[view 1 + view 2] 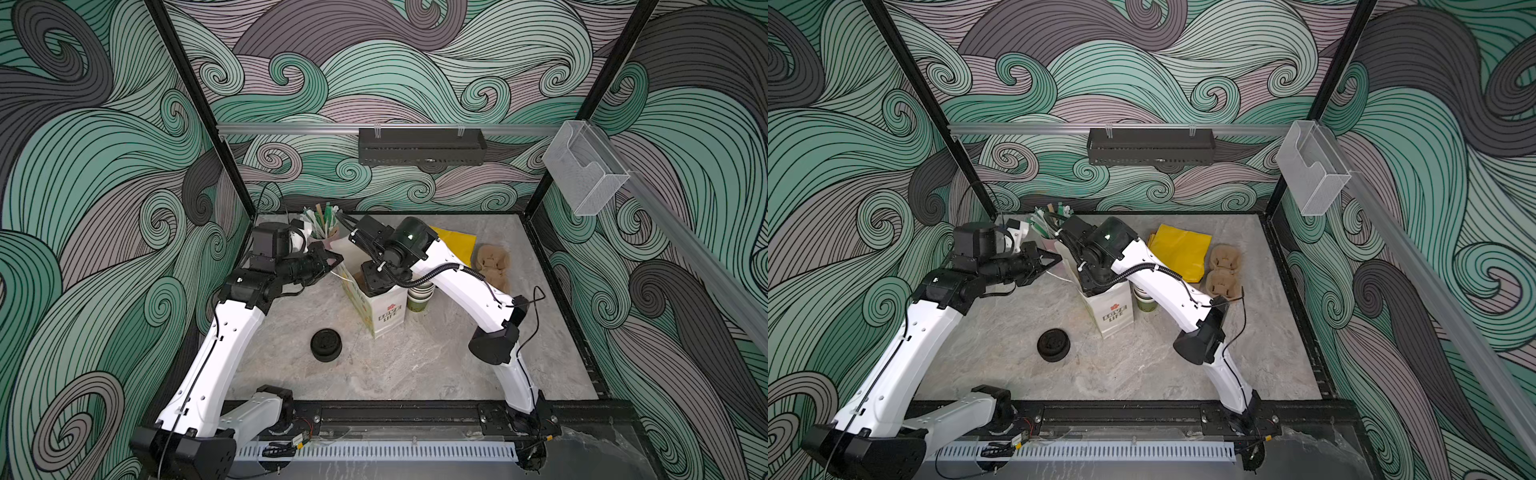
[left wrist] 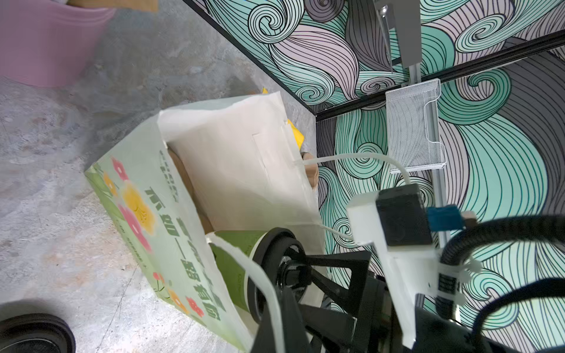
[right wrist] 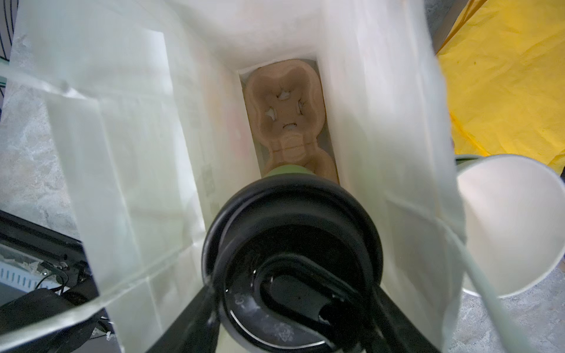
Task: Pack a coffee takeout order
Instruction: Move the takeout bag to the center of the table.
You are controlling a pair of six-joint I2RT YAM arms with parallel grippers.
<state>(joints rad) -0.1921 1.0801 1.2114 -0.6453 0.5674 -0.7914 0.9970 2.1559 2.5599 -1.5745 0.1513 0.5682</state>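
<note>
Your left gripper (image 1: pixel 335 261) pinches the paper bag's (image 1: pixel 386 316) handle to hold it open, so your right gripper (image 3: pixel 293 305), clamping the lidded cup (image 2: pixel 232 259), can reach the carrier (image 3: pixel 284 101) at its bottom.

The grey tabletop (image 1: pixel 415 374) has a paper bag (image 1: pixel 388 318) standing near its middle, with a stack of green cups (image 1: pixel 419 299) just beside it. A pile of black lids (image 1: pixel 326 345) sits nearer the front edge. By the far edge lie a yellow sheet (image 1: pixel 1183 249) and a tan cup carrier (image 1: pixel 1225 270). A pot of sticks (image 1: pixel 326 235) stands in the far left corner.
</note>
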